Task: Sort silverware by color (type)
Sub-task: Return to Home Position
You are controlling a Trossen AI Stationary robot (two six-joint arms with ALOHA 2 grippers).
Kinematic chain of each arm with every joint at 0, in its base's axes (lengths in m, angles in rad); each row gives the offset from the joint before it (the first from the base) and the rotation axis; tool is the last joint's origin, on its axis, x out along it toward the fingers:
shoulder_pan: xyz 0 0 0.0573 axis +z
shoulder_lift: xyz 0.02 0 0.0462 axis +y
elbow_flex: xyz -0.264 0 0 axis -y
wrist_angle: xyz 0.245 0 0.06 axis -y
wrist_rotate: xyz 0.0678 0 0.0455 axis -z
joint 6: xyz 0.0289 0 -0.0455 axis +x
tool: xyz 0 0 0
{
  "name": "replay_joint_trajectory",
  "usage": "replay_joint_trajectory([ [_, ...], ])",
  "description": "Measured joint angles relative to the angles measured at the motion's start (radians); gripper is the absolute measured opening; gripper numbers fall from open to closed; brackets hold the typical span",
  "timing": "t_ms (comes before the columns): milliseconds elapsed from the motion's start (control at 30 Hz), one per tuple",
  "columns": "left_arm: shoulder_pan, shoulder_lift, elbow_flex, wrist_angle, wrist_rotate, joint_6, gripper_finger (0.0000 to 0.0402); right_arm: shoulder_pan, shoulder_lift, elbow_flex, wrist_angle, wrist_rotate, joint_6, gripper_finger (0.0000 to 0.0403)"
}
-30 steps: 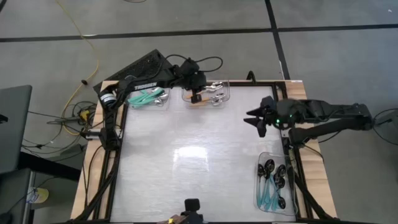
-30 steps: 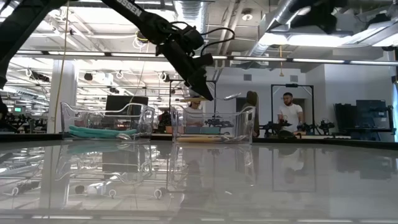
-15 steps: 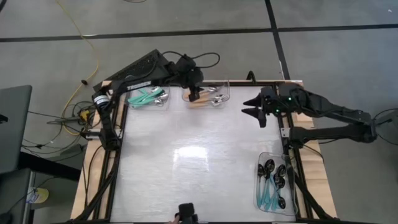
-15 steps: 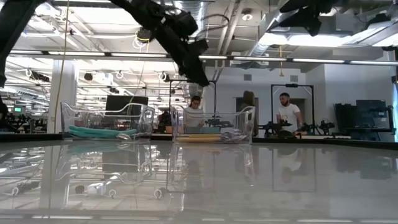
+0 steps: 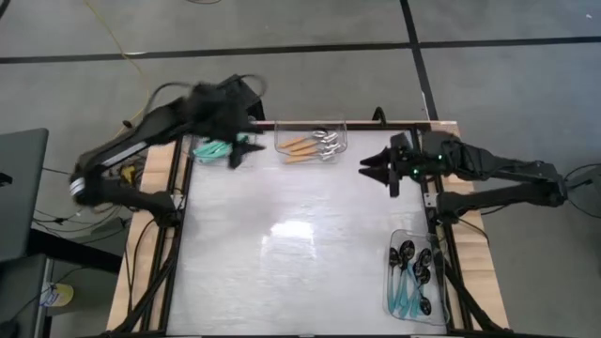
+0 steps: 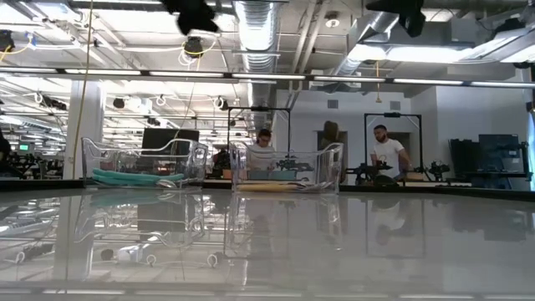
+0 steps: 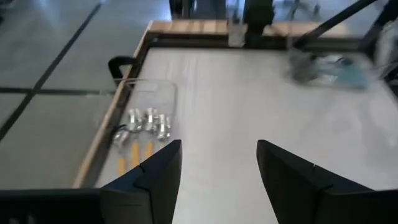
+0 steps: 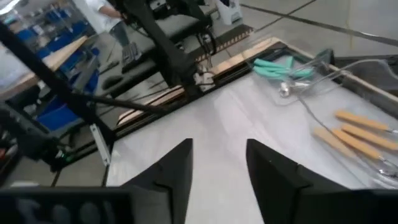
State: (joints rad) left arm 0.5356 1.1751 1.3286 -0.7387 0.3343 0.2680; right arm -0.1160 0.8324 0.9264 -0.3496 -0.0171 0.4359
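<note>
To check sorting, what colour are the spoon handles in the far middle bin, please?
Orange plastic handles, best in right wrist view.

In the high view the left arm arches from the left edge of the frame up and to the right. Its wrist sits in the upper left, and the left gripper points to the right. The left wrist view shows its two dark fingers spread well apart.

The right arm is folded along the right side of the frame, with its forearm running leftward just above mid-height. The right gripper points toward the frame's centre, its fingers parted.

In the low view both arms show only as dark shapes at the top edge.
</note>
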Motion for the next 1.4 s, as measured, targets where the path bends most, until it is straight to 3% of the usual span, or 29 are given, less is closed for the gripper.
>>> replay_joint_trajectory([
  [200,-0.041,-0.373,-0.372,0.201,0.038,-0.151,0.0175,0.09,-0.024,-0.102,0.171,0.047,-0.055,0.0095],
  [367,-0.044,-0.654,-0.645,0.395,0.046,-0.332,0.0158,0.059,-0.153,-0.343,0.409,0.124,-0.052,0.0016],
  [533,-0.044,-0.889,-0.863,0.544,0.039,-0.497,0.0115,-0.047,-0.235,-0.605,0.729,-0.001,0.087,0.002],
  [667,-0.044,-1.02,-0.957,0.576,-0.002,-0.579,0.006,-0.114,-0.287,-0.705,0.774,-0.048,0.103,0.0015],
  [800,-0.044,-1.11,-0.982,0.517,-0.007,-0.602,0.0008,-0.166,-0.37,-0.76,0.779,-0.106,0.083,0.0014],
  [1033,-0.044,-1.168,-1.068,0.526,-0.024,-0.665,0.0,-0.268,-0.504,-0.918,0.818,-0.156,0.147,0.0014],
  [1167,-0.045,-1.171,-1.148,0.621,0.006,-0.711,0.0,-0.28,-0.514,-0.917,0.778,-0.228,0.137,0.0014],
  [1400,-0.046,-1.17,-1.305,0.844,-0.003,-0.758,0.0,-0.3,-0.513,-0.917,0.748,-0.248,0.069,0.0014],
])
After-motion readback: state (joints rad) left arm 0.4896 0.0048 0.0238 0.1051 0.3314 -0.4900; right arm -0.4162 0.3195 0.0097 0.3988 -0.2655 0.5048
